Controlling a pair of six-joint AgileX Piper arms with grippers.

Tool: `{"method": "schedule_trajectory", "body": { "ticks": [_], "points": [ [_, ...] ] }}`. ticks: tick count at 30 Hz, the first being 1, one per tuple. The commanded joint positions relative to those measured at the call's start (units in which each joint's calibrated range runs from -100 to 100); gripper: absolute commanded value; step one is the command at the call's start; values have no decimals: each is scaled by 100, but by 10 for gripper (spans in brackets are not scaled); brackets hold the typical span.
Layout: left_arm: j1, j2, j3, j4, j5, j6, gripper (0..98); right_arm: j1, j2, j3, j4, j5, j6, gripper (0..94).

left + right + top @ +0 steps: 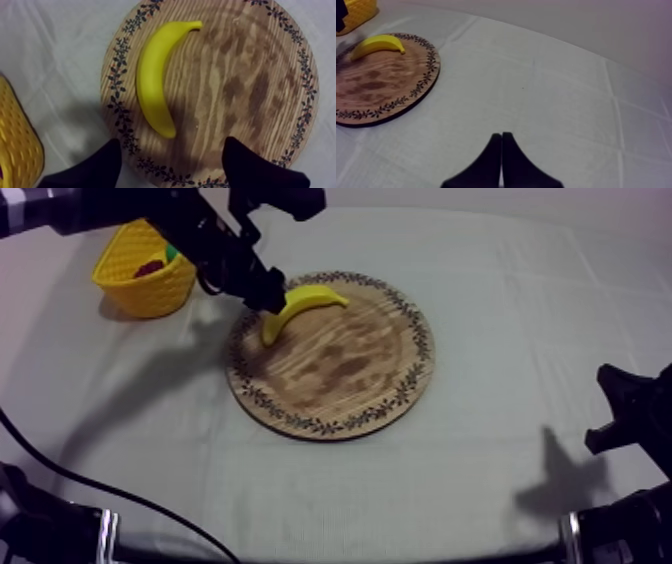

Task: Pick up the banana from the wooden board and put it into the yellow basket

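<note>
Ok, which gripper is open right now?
The left gripper, spread open over the banana on the wooden board; the right gripper is shut on nothing above the cloth.

Lab-like robot test bench, plain grey-white cloth-covered table (520, 318); black robot arm (200, 233) reaching in

Small red fruit (150, 267) beside green fruit (172, 254); grey-white cloth (480, 468) creased.

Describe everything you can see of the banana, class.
The banana is a smooth, plain yellow toy, plastic by its look, curved, with a short stem at one end and a blunt tip at the other. It lies flat on the wooden board, close inside the patterned rim on the side toward the yellow basket. The left gripper, open, hovers near its blunt end without gripping it.
</note>
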Motion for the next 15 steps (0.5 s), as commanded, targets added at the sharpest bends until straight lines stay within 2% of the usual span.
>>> {"method": "schedule_trajectory", "body": {
  "ticks": [1,15],
  "points": [
    [5,110,-20,2,-32,4,742,0,0,-5,-1,-4,0,3],
    [86,1406,-769,1,-18,67,697,0,0,-5,-1,-4,0,3]
  ]
}}
